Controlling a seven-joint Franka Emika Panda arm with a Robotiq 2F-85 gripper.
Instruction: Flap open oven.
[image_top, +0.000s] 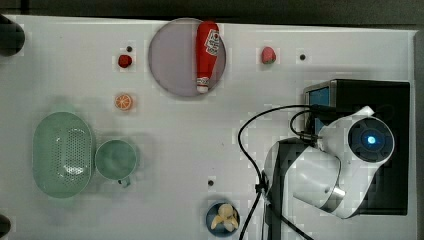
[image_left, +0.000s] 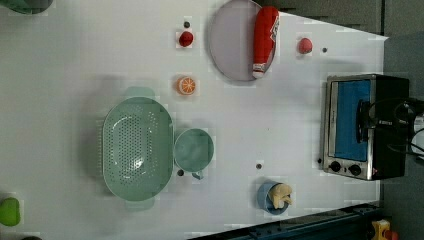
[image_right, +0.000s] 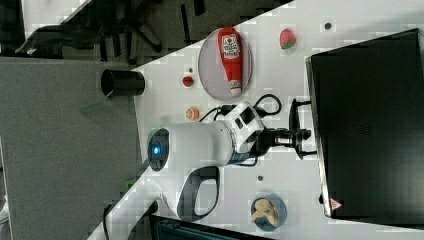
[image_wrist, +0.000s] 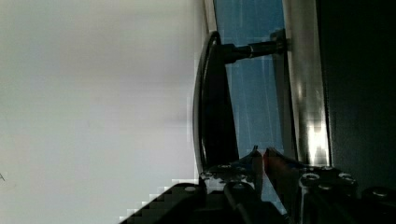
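Observation:
The oven (image_left: 385, 150) is a black box with a silver front frame, a blue glass door (image_left: 350, 120) and black knobs (image_left: 345, 167), standing at the left view's right. Its dark bar handle (image_wrist: 212, 102) stands off the glass on short posts. My gripper (image_right: 301, 134) comes down in front of the door and is shut behind the handle (image_right: 294, 112), between the bar and the door. In the wrist view the bar runs beside the gripper (image_wrist: 233, 164). The door looks closed against the frame. In the top view my arm (image_top: 345, 160) hides much of the oven (image_top: 395, 95).
A black cable (image_top: 250, 125) loops from the wrist over the table. A blue bowl (image_top: 222, 218) with a banana sits near the oven's front. Farther off are a plate (image_top: 172, 60) with a ketchup bottle (image_top: 207, 50), a strawberry (image_top: 268, 55), a half orange (image_top: 123, 101), a green cup (image_top: 116, 159) and a colander (image_top: 62, 155).

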